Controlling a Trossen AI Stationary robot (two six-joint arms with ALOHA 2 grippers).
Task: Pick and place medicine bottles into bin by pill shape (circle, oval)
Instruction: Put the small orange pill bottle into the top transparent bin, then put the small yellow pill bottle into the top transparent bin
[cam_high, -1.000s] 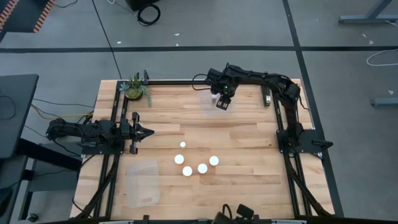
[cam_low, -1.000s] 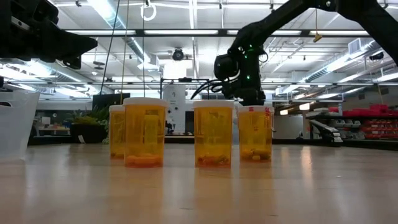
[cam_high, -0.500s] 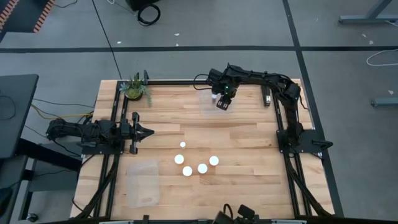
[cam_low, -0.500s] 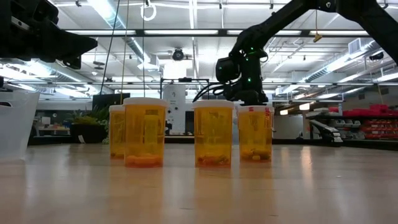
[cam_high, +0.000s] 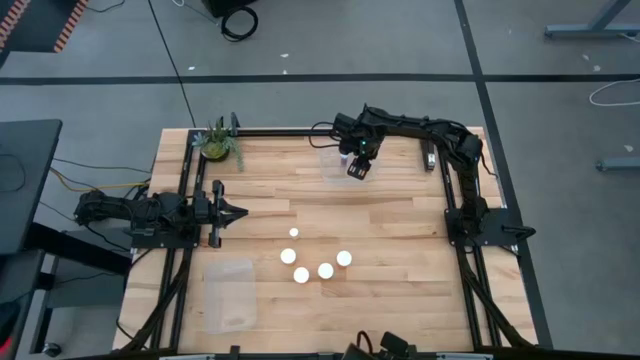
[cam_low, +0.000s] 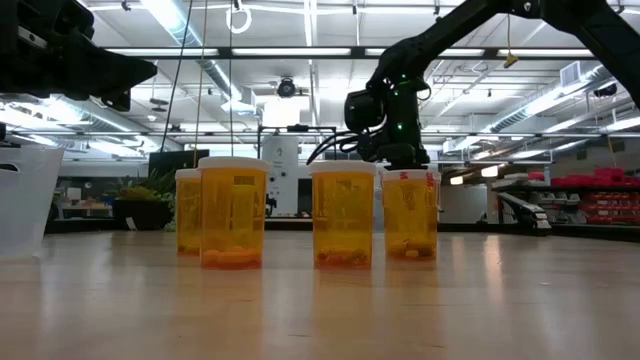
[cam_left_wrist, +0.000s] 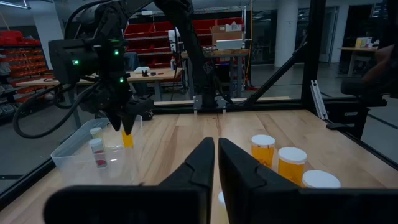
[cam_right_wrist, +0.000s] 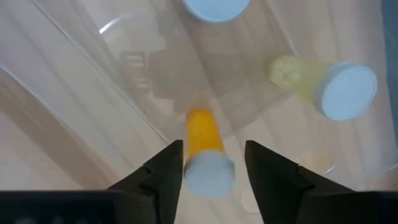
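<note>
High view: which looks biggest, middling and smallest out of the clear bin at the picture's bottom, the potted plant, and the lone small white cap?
1. clear bin
2. potted plant
3. lone small white cap

A light wooden table (cam_high: 400, 230) carries five white-capped bottles (cam_high: 301, 274) clustered near its front centre, one narrow and set slightly apart from the four wider ones. From table height, four show as orange bottles (cam_low: 343, 215) standing upright. A clear bin (cam_high: 230, 293) lies at the front left, and a second clear bin (cam_left_wrist: 74, 146) sits toward the back. A green potted plant (cam_high: 216, 143) stands at the back left corner.
</note>
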